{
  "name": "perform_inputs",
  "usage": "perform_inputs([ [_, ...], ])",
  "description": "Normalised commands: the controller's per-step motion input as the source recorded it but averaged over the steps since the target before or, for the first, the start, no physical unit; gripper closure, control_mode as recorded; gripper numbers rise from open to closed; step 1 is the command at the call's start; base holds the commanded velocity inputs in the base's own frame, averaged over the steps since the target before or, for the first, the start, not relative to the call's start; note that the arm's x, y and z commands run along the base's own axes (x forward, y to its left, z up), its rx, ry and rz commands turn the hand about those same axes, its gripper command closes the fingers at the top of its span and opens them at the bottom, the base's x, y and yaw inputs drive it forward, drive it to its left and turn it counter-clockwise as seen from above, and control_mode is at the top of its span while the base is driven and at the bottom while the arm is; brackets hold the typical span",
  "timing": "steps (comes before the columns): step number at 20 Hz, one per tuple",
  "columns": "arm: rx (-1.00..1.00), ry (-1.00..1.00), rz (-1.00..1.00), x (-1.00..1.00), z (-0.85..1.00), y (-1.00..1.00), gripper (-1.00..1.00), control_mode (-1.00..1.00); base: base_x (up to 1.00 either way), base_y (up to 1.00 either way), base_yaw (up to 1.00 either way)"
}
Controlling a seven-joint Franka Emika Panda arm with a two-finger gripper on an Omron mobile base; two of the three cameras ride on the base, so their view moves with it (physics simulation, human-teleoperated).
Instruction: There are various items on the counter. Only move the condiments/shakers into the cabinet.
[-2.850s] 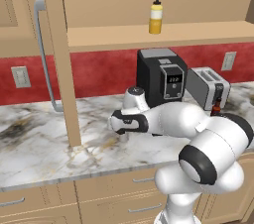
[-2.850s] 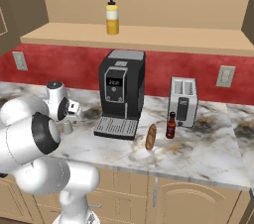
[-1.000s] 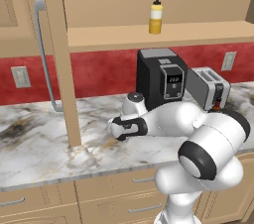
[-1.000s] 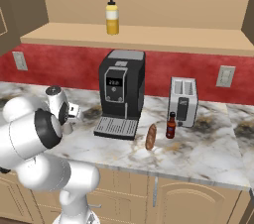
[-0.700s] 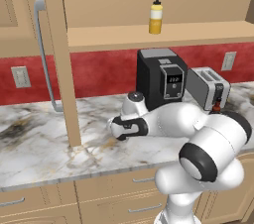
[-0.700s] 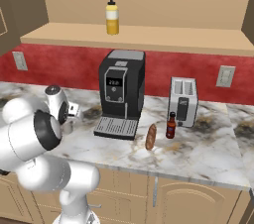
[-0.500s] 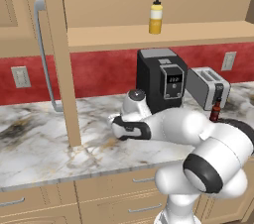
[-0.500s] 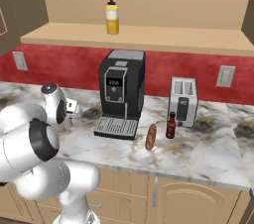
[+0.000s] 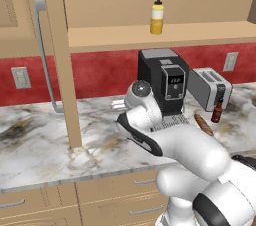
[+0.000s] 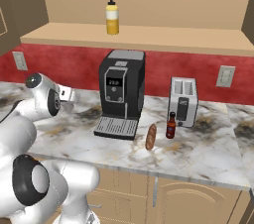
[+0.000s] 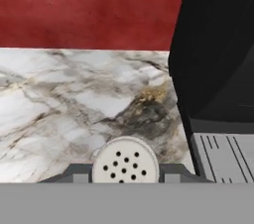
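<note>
The grey shaker shows its perforated top right between my dark fingertips, low over the counter; my gripper is shut on it. The gripper is just left of the coffee machine, also seen at the left in the right base view as the gripper. The yellow squeeze bottle stands on the cabinet shelf. The dark red sauce bottle stands on the counter in front of the toaster, with the brown baguette lying beside it.
The black coffee machine stands close on my gripper's right. A silver toaster sits further right. The open cabinet door with its long grey handle hangs to the left, over the counter.
My jaws have closed around the grey shaker. The hand has come up and back toward the coffee machine, and the elbow has swung lower.
</note>
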Motion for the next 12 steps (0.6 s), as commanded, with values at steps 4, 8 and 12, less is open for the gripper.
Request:
perform_inputs([
  [4,0.02,-0.03,-0.14,0.00,1.00,-0.23,1.00,-1.00,0.00,0.00,0.00],
  [8,0.00,0.00,-0.13,-0.02,1.00,-0.40,1.00,-1.00,0.00,0.00,0.00],
  [12,0.05,-0.01,-0.03,-0.12,1.00,-0.18,1.00,-1.00,0.00,0.00,0.00],
])
